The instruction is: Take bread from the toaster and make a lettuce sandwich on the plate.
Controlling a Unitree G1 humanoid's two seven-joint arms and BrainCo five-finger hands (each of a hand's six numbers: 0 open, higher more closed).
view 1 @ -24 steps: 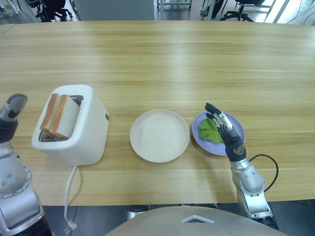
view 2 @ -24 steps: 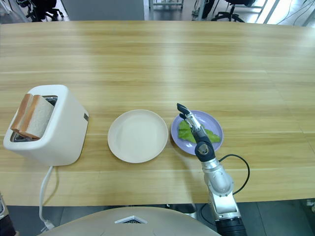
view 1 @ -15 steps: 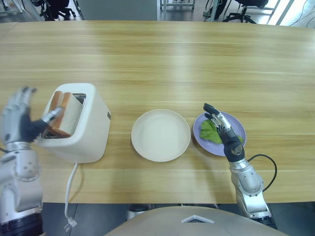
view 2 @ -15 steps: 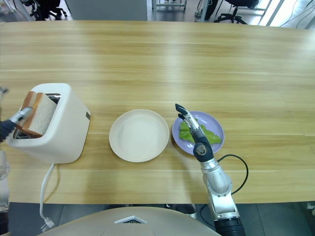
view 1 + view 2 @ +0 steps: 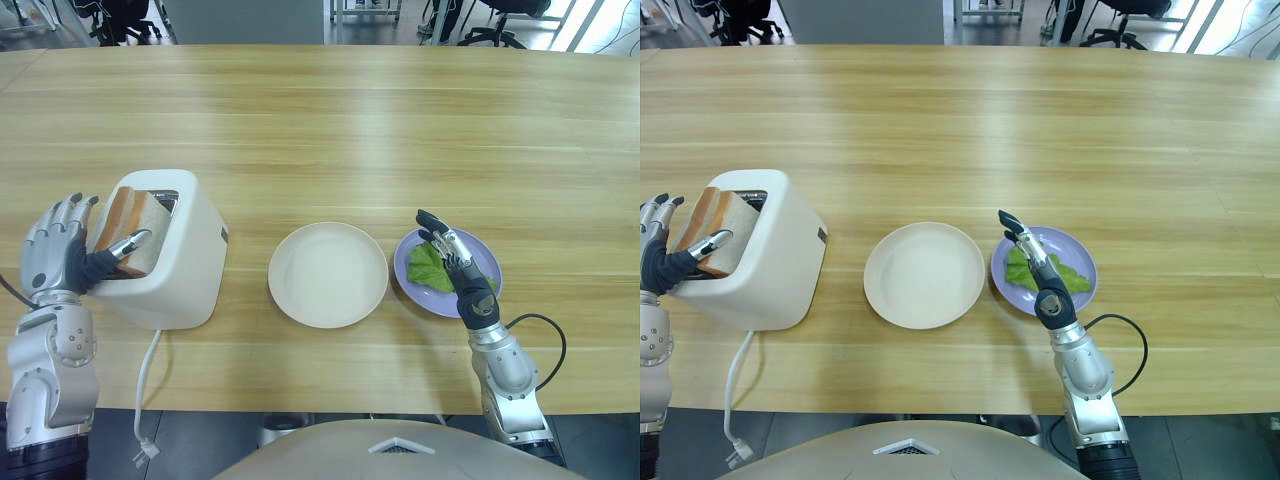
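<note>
Presently, two bread slices [image 5: 128,222] stand upright in the toaster [image 5: 190,275], tops protruding. Left hand [image 5: 58,250] sits beside them, fingers spread, one finger lying at the near slice — nothing gripped. Right hand [image 5: 458,268] hovers straight-fingered over the lettuce [image 5: 425,270], empty. Judgement: bread is light, soft, crushable — pinch the exposed top across its faces, gently

Desk [image 5: 350,130]: light wood, grain in long streaks of pale and tan.
Toaster [image 5: 185,260]: cream-white, unpatterned.
Bread [image 5: 137,222]: pale crumb, brown crust.
Centre plate [image 5: 328,275]: plain cream.
Small plate [image 5: 487,262]: lilac.
Lettuce [image 5: 428,268]: bright green.
Left hand [image 5: 60,245]: silver-grey, dark palm.
Right hand [image 5: 457,265]: black with silver along the fingers [image 5: 433,225].
</note>
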